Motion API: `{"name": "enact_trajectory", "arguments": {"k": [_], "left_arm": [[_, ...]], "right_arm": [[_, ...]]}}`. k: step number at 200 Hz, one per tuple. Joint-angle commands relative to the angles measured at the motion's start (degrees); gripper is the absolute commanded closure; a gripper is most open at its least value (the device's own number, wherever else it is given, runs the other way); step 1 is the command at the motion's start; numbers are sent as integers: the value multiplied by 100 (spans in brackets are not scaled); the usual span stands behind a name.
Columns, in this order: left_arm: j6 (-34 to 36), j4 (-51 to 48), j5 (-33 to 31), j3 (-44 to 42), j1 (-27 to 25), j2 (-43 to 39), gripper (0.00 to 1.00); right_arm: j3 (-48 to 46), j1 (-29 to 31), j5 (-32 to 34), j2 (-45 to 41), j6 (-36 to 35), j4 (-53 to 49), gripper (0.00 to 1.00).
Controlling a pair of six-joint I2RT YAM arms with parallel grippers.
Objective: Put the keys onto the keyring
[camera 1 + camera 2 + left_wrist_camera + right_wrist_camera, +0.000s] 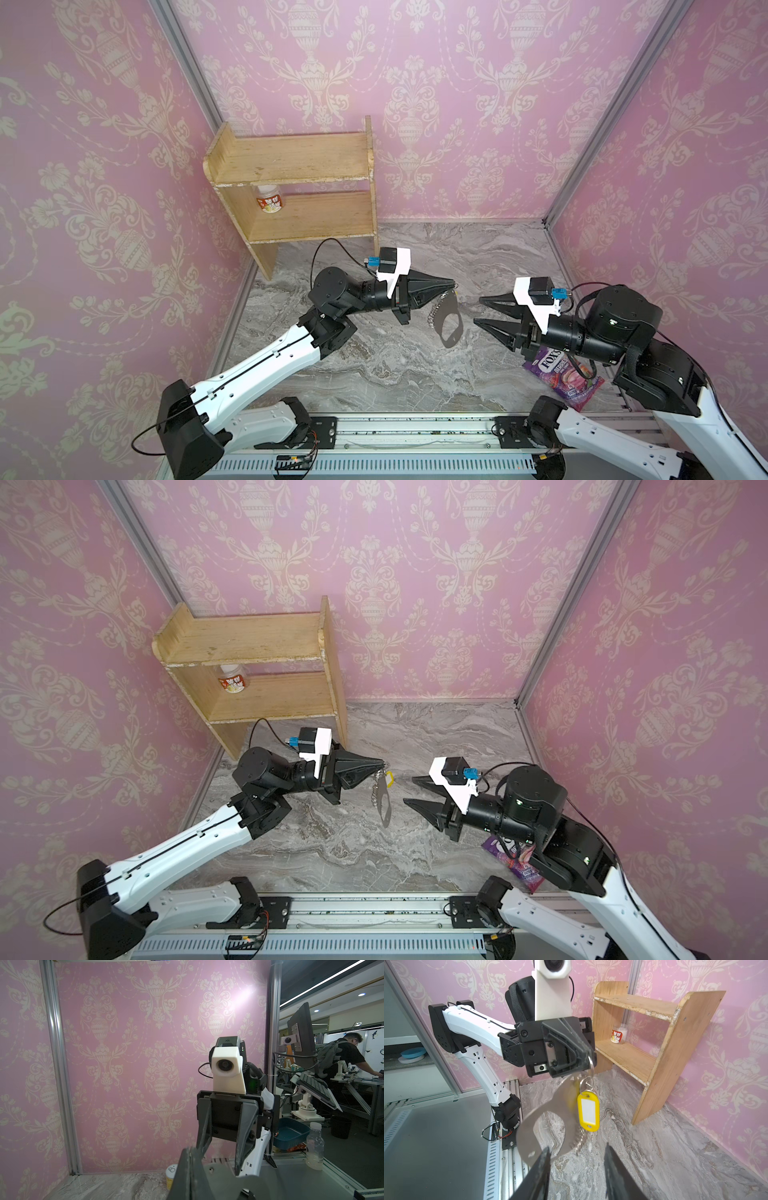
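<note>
My left gripper (453, 286) (384, 764) is shut on a silver ring (590, 1066) at the top of the keyring (527, 1126), well above the marble floor. The grey plate (451, 328) (384, 808) hangs down from it, tilted, with its oval cut-out and a row of small rings along one edge. The keys' yellow tag (588, 1112) (390, 779) dangles from a ring just under the shut jaws; the silver key itself is hard to make out. My right gripper (480, 310) (410, 789) (577, 1149) stands open a short way to the right, holding nothing and apart from the plate.
A wooden two-level shelf (291, 183) stands at the back left with a small jar (270, 199) on its lower board. A purple sweets bag (561, 374) lies under my right arm. Pink walls close three sides. A yellow can (171, 1176) stands near the right wall.
</note>
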Motion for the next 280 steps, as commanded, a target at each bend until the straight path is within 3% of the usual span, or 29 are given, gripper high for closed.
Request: {"name": "enact_trajectory", "arguments": {"k": [1, 78, 131, 173, 211, 232, 280], "left_arm": [[100, 23, 153, 16, 17, 31, 100], [48, -16, 355, -10, -30, 49, 100], [55, -38, 390, -32, -70, 22, 100], [98, -138, 382, -61, -82, -37, 100], [185, -127, 266, -123, -83, -133, 100], [189, -136, 263, -134, -79, -187, 100], [201, -85, 197, -140, -79, -293, 100]], "right_arm": [[44, -35, 64, 191, 71, 461, 61], [128, -184, -269, 508, 188, 1176, 69], [160, -232, -549, 675, 331, 1367, 82], [172, -240, -734, 742, 373, 1343, 100], [294, -245, -765, 775, 275, 1009, 100], [310, -259, -629, 691, 124, 716, 72], [65, -278, -707, 475, 230, 521, 59]]}}
